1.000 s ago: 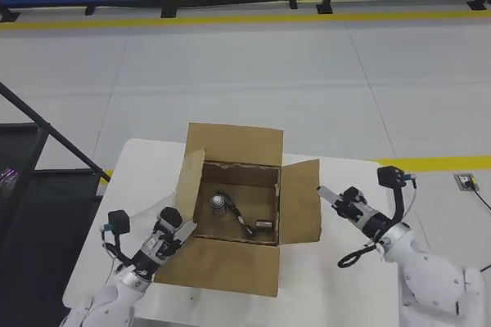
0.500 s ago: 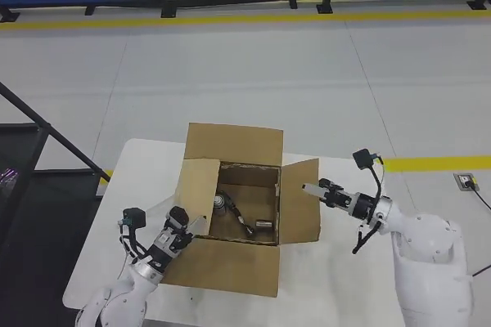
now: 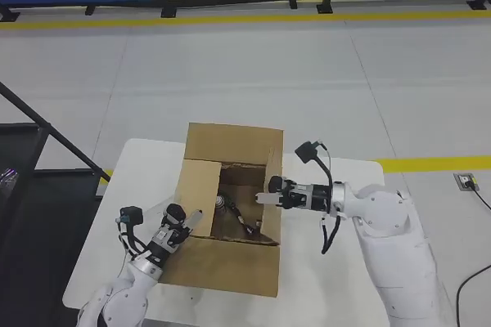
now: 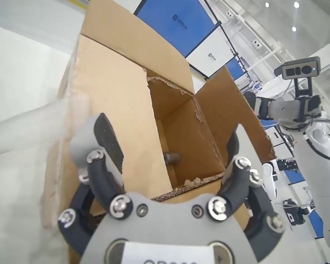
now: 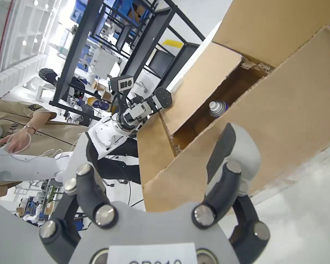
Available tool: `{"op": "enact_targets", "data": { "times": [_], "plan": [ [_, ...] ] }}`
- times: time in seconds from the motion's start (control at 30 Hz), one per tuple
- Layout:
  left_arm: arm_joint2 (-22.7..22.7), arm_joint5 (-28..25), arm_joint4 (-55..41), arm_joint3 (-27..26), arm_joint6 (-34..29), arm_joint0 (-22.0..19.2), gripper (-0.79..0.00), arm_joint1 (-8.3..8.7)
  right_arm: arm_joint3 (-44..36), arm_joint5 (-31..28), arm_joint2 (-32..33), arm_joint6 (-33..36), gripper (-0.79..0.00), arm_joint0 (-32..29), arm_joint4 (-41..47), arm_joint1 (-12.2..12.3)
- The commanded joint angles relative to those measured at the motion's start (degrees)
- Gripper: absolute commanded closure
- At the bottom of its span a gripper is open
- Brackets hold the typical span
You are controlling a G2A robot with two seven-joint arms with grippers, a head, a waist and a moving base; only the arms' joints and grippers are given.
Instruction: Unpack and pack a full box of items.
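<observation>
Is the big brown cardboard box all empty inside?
No, a small can with a silvery top stands inside the brown cardboard box, seen through the gap between its flaps.

Shown before me: one table [image 3: 311, 278], one cardboard box [image 3: 221, 266] with four flaps [image 3: 233, 143], one spray can [image 3: 220, 202] and one dark cord-like item [image 3: 244, 222] inside, plus two grippers, my left gripper [image 3: 186, 221] and my right gripper [image 3: 266, 199].

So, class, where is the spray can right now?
In the top view the spray can stands upright inside the cardboard box, on its floor near the wall on the left gripper's side, beside a dark cable-like item.
</observation>
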Motion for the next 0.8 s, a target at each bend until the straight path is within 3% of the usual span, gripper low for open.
{"op": "enact_targets", "data": {
  "times": [0.0,0.2,0.4,0.57,0.77],
  "plan": [
    [-0.69,0.19,-1.11,-0.53,0.09,0.30,-0.785,0.04,3.04,0.07,-2.22,-0.80,-0.785,1.72,-0.73,-0.17],
    [-4.37,0.07,-4.31,-3.57,0.78,1.68,-0.785,0.31,10.12,0.09,-7.48,-3.86,-0.785,5.94,-2.69,-0.65],
    [-12.67,-2.72,-7.86,-5.35,0.08,4.96,-0.785,1.14,14.34,0.96,-12.39,-6.61,-0.785,8.63,-6.72,-1.13],
    [-19.63,-11.99,-10.79,-2.51,-6.52,8.67,-0.785,2.30,17.18,0.90,-15.50,-8.88,-0.785,10.38,-9.09,-1.52],
    [-22.82,-17.33,-19.05,2.01,-20.90,10.59,-0.785,3.73,19.19,-0.42,-16.41,-10.22,-0.785,11.33,-8.62,-1.45]
  ]
}}
